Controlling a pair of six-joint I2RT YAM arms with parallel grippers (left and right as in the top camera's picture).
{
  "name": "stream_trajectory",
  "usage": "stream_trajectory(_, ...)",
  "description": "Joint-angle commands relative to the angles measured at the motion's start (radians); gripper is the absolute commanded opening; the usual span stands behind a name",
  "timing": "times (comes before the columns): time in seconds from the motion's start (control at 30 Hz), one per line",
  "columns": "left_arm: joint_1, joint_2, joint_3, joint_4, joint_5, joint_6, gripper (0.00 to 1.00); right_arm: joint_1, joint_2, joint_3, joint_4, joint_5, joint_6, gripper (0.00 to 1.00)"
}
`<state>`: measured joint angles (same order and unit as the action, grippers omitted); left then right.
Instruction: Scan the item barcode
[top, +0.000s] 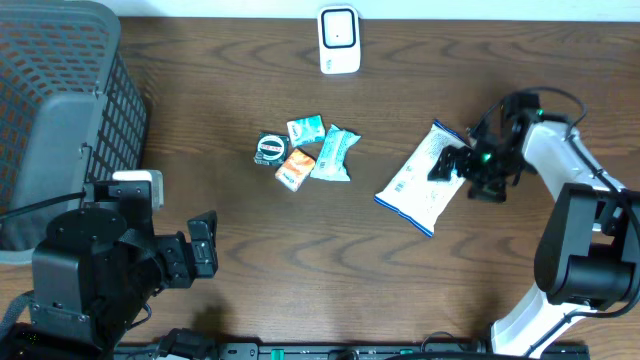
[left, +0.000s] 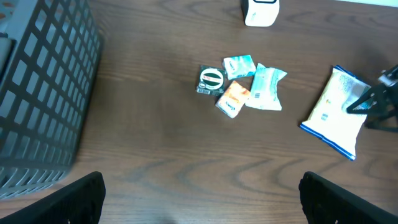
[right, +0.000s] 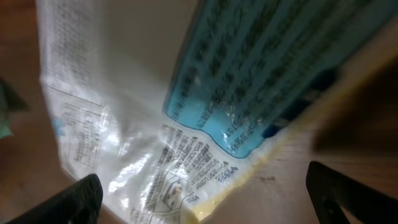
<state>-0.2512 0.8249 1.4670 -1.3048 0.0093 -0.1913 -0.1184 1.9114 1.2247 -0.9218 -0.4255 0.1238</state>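
The bag (top: 420, 180) lay flat on the tabletop (top: 300, 270), on the right side and well apart from the scanner (top: 339, 40) at the far edge. Its long axis ran on a diagonal: one short end pointed toward the far right, the other toward the near left. Its white printed face was upward, with blue trim at both short ends.

The right claw (top: 452, 166) stood at the bag's right long edge, near the far end. In the right wrist view its fingers (right: 74, 199) were spread wide, released, with the bag's white film and a blue panel (right: 273, 68) filling the space ahead. Contact with the bag could not be confirmed.

The left claw (top: 200, 255) was at the near left, beside the basket (top: 60, 120), its jaws wide apart and holding nothing.

A cluster of four small packets (top: 305, 152) lay mid-tabletop, between basket and bag.
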Motion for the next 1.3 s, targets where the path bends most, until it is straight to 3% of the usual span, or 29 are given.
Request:
stream_trajectory(0.0,0.003,0.003,0.009,-0.001,-0.002,-0.013,0.98,0.002,-0.002,-0.092,0.101,-0.06,0.097,0.99)
stream_trajectory(0.2,0.003,0.003,0.009,-0.001,-0.002,-0.013,0.98,0.019,-0.002,-0.185,0.276,-0.06,0.224,0.99)
stream_trajectory(0.37,0.003,0.003,0.009,-0.001,-0.002,-0.013,0.98,0.06,-0.001,-0.263,0.399,-0.055,0.305,0.92)
stream_trajectory(0.43,0.003,0.003,0.009,-0.001,-0.002,-0.013,0.98,0.076,-0.001,-0.294,0.447,-0.031,0.33,0.77)
stream_trajectory(0.53,0.003,0.003,0.009,-0.001,-0.002,-0.013,0.98,0.088,-0.001,-0.324,0.51,-0.018,0.343,0.18)
stream_trajectory(0.57,0.003,0.003,0.009,-0.001,-0.002,-0.013,0.98,0.088,-0.001,-0.325,0.515,-0.019,0.343,0.05)
stream_trajectory(0.6,0.003,0.003,0.009,-0.001,-0.002,-0.013,0.98,0.087,-0.001,-0.325,0.52,-0.023,0.342,0.01)
stream_trajectory(1.03,0.003,0.003,0.009,-0.001,-0.002,-0.013,0.98,0.06,-0.052,-0.215,0.542,-0.594,0.173,0.01)
stream_trajectory(1.27,0.003,0.003,0.009,-0.001,-0.002,-0.013,0.98,0.074,-0.195,-0.189,0.574,-0.636,0.151,0.01)
